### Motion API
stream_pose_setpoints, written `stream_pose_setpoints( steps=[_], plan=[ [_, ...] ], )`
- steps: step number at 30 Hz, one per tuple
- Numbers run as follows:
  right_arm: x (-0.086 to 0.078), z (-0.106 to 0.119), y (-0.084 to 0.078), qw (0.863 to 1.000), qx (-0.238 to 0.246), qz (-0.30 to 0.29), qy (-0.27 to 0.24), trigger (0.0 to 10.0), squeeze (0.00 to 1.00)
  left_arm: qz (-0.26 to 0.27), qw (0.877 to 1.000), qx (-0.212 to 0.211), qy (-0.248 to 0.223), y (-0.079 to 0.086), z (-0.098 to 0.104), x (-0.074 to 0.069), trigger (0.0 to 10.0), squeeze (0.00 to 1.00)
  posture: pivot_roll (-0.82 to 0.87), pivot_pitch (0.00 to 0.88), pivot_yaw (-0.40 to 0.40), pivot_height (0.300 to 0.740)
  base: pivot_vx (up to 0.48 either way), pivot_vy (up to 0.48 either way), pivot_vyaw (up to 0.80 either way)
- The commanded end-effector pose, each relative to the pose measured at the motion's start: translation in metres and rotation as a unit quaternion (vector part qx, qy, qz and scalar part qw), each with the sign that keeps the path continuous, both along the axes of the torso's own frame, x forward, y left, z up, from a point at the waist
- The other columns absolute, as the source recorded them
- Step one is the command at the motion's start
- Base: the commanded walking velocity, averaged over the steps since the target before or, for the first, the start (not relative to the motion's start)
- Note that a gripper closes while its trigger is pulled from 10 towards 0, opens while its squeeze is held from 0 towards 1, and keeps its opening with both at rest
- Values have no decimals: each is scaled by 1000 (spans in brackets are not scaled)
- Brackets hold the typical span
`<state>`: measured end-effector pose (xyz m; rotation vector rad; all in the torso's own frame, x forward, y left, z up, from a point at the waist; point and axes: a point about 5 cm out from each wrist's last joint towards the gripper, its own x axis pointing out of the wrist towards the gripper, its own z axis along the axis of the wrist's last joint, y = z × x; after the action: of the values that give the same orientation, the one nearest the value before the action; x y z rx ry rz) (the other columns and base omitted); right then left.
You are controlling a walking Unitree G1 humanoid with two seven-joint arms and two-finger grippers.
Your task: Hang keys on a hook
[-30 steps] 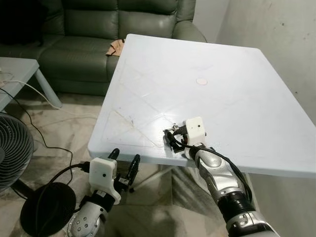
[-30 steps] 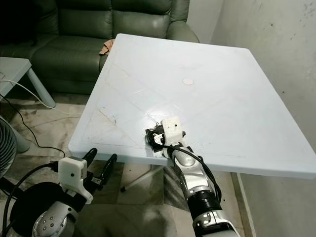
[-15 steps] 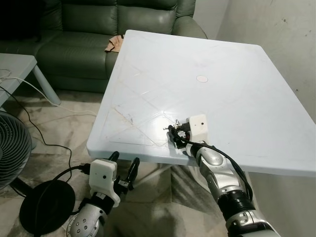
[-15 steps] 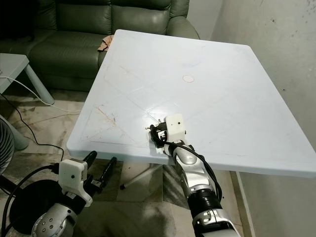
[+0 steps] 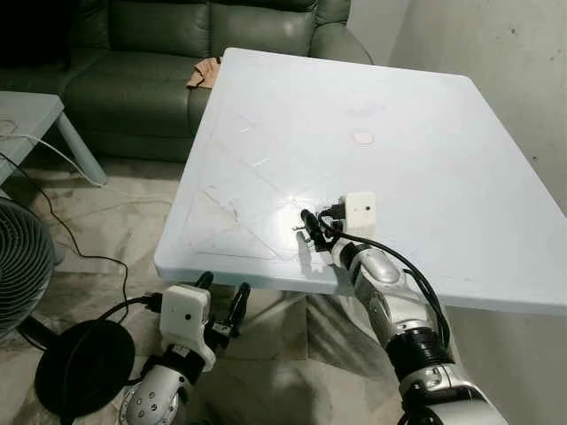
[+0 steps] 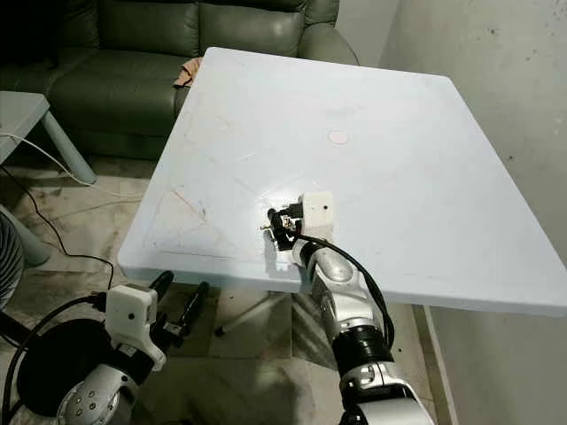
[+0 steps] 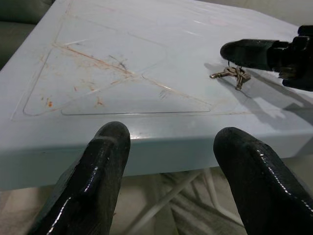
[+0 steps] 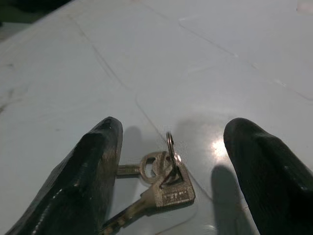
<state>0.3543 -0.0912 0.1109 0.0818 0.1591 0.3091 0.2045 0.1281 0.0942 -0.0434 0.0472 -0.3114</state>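
Keys (image 8: 164, 183) are lying flat on the white table (image 5: 425, 115) near its front edge, their ring standing upright in the right wrist view, detail the head views are blurring. The right gripper (image 8: 171, 161) is reaching low over them, fingers spread wide on either side. The left gripper (image 7: 178, 171) is hanging just off the table edge, fingers parted
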Motion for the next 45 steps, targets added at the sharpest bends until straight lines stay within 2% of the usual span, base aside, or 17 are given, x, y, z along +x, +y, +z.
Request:
stream_pose_setpoints(
  steps=[1,2,4,5,7,9,12,13,14,15,16,17,31,33,34,36,45],
  plan=[
    [2,-2,-3,1000,-8,-13,10,3255,0,5,1000,5,-3,1,3,-1,10000,0,-15,142,-78,732,0,0,0],
    [2,-2,-4,1000,-14,-17,8,2353,0,5,1000,5,-2,1,3,-1,10000,0,-14,142,-78,732,0,0,0],
    [2,-3,-3,1000,-12,-17,13,2353,0,6,1000,6,-2,1,3,-2,10000,0,-14,142,-78,732,0,0,0],
    [2,-3,-3,1000,-12,-16,14,1725,0,6,1000,6,-2,1,3,-2,10000,0,-12,145,-79,732,0,0,0],
    [2,-4,-4,1000,-14,-14,14,1647,0,7,1000,6,-2,2,3,-2,10000,0,-12,145,-79,732,0,0,0],
    [2,-4,-5,1000,-15,-16,15,431,0,9,1000,5,-1,2,3,-2,10000,0,-13,146,-81,732,0,0,0],
    [2,-4,-6,1000,-13,-16,12,39,0,9,1000,6,-1,2,3,-2,10000,0,-14,146,-81,732,0,0,0],
    [2,-4,-6,1000,-13,-16,11,824,0,9,1000,6,-1,2,3,-2,10000,0,-15,146,-81,732,0,0,0],
    [2,-3,-6,1000,-11,-15,10,745,0,9,1000,5,-1,1,3,-2,10000,0,-16,146,-81,732,0,0,0],
    [2,-3,-6,1000,-10,-14,8,1725,0,9,1000,6,-1,1,3,-2,10000,0,-16,146,-81,732,0,0,0],
    [2,-3,-6,1000,-10,-14,8,1725,0,9,1000,6,-1,1,3,-2,10000,0,-16,146,-81,732,0,0,0],
    [2,-3,-6,1000,-10,-12,8,706,0,9,1000,6,-2,1,3,-1,10000,0,-17,146,-82,732,0,0,0],
    [2,-3,-7,1000,-10,-8,4,314,0,11,1000,6,-2,1,4,-1,10000,0,-16,148,-83,732,0,0,0],
    [1,-3,-7,1000,-9,-7,3,627,0,12,1000,6,-2,1,4,-1,10000,0,-15,149,-83,732,0,0,0],
    [1,-2,-7,1000,-10,-5,2,0,0,12,1000,7,-3,1,4,-1,10000,0,-15,149,-83,732,0,0,0],
    [1,-3,-7,1000,-9,-5,2,314,0,12,1000,7,-2,1,4,-2,10000,0,-15,149,-83,732,0,0,0],
    [1,-2,-8,1000,-7,-6,1,0,0,13,1000,9,-1,2,3,-3,10000,0,-14,149,-82,732,0,0,0]
  ],
)
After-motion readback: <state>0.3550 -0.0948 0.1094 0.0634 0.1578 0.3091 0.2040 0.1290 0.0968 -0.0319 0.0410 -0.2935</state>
